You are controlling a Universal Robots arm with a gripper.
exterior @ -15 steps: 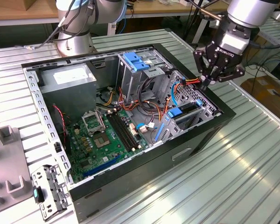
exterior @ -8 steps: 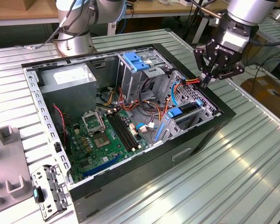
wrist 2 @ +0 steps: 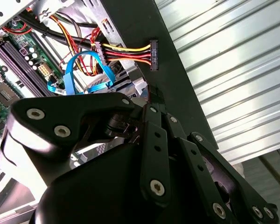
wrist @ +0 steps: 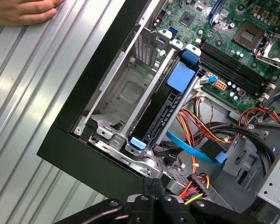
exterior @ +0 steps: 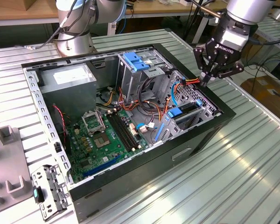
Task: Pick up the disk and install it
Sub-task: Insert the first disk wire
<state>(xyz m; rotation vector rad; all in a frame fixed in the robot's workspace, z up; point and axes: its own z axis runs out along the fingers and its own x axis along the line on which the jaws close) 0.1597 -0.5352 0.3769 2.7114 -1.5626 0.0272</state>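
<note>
- Hovering above the open computer case (exterior: 130, 186), the gripper (exterior: 205, 82) sits over the case's drive-cage corner, on the exterior view's right.
- Tool state: in both wrist views the fingers (wrist 2: 154, 135) are drawn fully together at the tips, and nothing shows between them.
- The disk (wrist: 163, 112) stands on edge inside the case, seated in a slot of the drive cage (wrist: 126, 88), with blue rails along its ends. The gripper is above it and apart from it.
- A power plug (wrist 2: 152, 54) on yellow, red and black wires lies on the case's black rim, just beside the fingertips.
- A blue flat cable (wrist 2: 84, 70) loops inside the case, near the plug.
- The green circuit board (exterior: 107, 135) covers the case floor, well apart from the gripper.
- A person's hand (wrist: 23, 11) rests on the ribbed table (wrist: 18, 93) outside the case.
</note>
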